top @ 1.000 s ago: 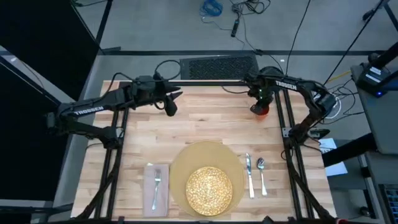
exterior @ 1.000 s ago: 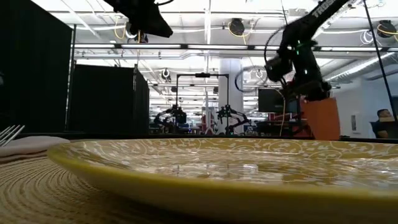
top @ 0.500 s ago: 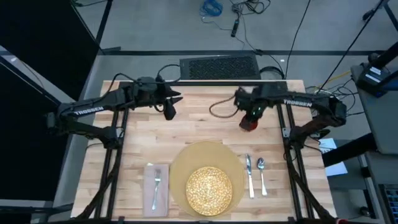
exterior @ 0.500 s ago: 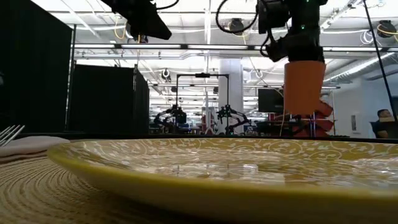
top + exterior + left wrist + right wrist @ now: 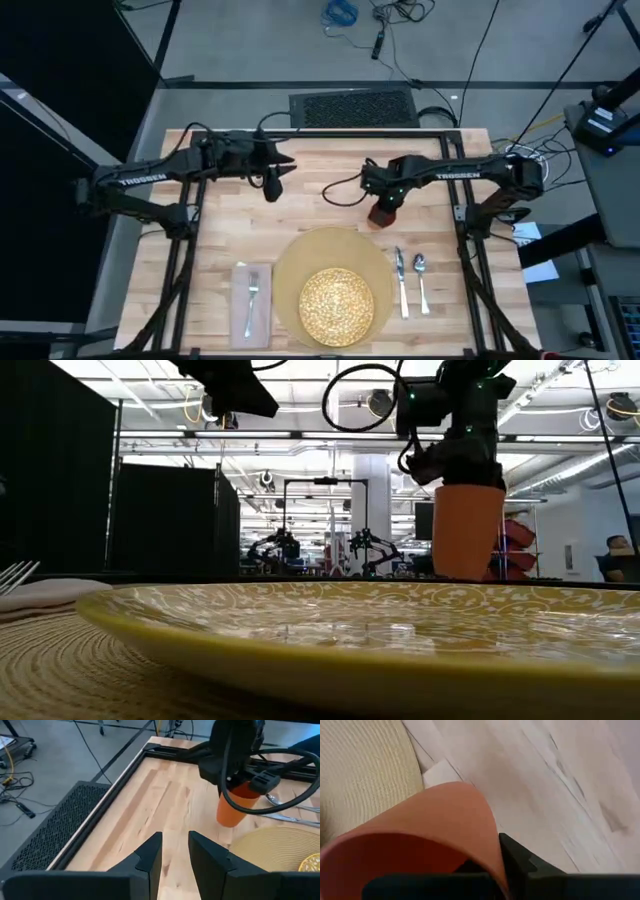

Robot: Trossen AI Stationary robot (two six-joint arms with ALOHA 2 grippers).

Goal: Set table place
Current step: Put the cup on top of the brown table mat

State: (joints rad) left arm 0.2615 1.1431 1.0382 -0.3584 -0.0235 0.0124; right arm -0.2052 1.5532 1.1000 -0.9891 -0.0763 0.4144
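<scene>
The orange cup had travelled, within the last second, from the far right part of the counter inward and toward the setting. It now sat upright just past the far right edge of the tan placemat, beyond the knife and spoon. The right hand was clenched on the cup's rim. In the low view its base came level with the far rim of the yellow plate, so I judged it at or very near the counter; contact could not be confirmed. That left only the release. The left hand, fingers a little parted and empty, waited over the far left of the counter. "TROSSEN" was readable on both arms.
</scene>
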